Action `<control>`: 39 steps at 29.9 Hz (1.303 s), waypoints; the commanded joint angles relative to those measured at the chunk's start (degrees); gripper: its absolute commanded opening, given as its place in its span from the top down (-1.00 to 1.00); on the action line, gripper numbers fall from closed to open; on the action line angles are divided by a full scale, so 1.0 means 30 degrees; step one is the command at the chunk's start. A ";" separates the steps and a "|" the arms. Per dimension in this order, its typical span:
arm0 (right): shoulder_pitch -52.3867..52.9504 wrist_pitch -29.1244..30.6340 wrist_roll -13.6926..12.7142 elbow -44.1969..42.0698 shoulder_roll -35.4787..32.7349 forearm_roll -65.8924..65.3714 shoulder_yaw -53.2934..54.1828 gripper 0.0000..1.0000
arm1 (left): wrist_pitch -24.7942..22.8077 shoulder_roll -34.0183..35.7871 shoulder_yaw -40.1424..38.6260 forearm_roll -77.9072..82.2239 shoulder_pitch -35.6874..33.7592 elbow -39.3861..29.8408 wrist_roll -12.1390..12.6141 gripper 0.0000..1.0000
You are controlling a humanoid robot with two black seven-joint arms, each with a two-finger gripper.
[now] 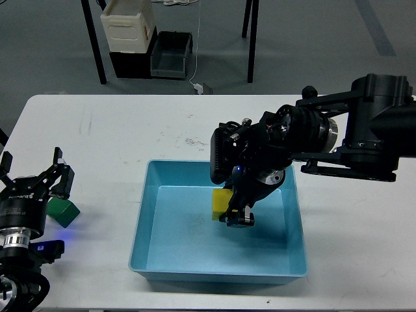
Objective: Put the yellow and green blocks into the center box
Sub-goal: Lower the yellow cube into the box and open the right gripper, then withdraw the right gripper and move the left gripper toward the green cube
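A light blue box [151,227] sits in the middle of the white table. My right gripper [233,211] reaches down into it and is shut on a yellow block [221,202], held low inside the box near its floor. A green block [63,212] lies on the table at the far left. My left gripper [32,185] is open, its fingers spread just to the left of and beyond the green block, not closed on it.
The white table [130,130] ends near the bottom edge of the view. Beyond its far edge stand black table legs, a cream container [129,26] and a dark bin [171,55] on the floor.
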 commanded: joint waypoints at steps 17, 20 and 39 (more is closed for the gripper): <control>0.0770 -0.0309 0.0004 -0.0562 -0.1716 0.1682 0.1803 -0.96 | 0.0003 0.1665 -0.0762 0.0060 -0.0289 0.0024 0.0295 -1.00; 0.0215 -0.0659 0.0004 -0.0418 -0.3267 0.3613 0.4935 -0.99 | -0.0086 0.2955 -0.0645 0.0118 -0.0522 -0.0005 0.0411 -1.00; -0.8803 -0.3149 0.0004 0.0783 -0.2921 0.5113 2.0786 -0.99 | 0.0237 0.9285 -0.1259 1.3699 -0.6322 0.3305 -0.3007 -1.00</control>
